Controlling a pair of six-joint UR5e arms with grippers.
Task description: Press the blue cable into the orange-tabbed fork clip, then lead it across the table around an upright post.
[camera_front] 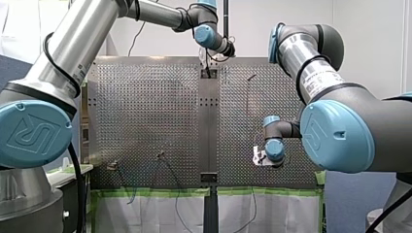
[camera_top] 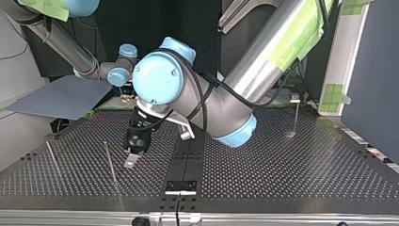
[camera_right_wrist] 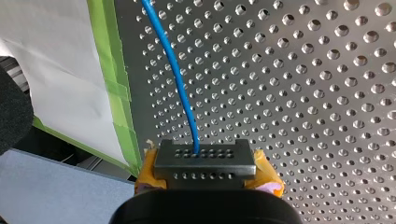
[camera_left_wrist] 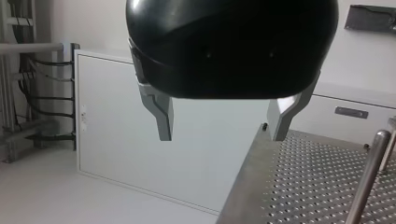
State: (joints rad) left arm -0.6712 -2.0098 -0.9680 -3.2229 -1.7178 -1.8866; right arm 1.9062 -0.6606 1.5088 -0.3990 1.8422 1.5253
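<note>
My left claw (camera_top: pixel 131 159) beside upright post (camera_top: pixel 109 162)

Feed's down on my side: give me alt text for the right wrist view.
My right gripper is shut on the blue cable, which runs ahead from its grip over the perforated table. Beside it, green tape edges the table.

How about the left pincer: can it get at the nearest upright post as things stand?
Probably yes. My left pincer is open and empty, the post stands close beside it, and nothing shows between them. The blue cable sits in my right pincer, away from that path.
</note>
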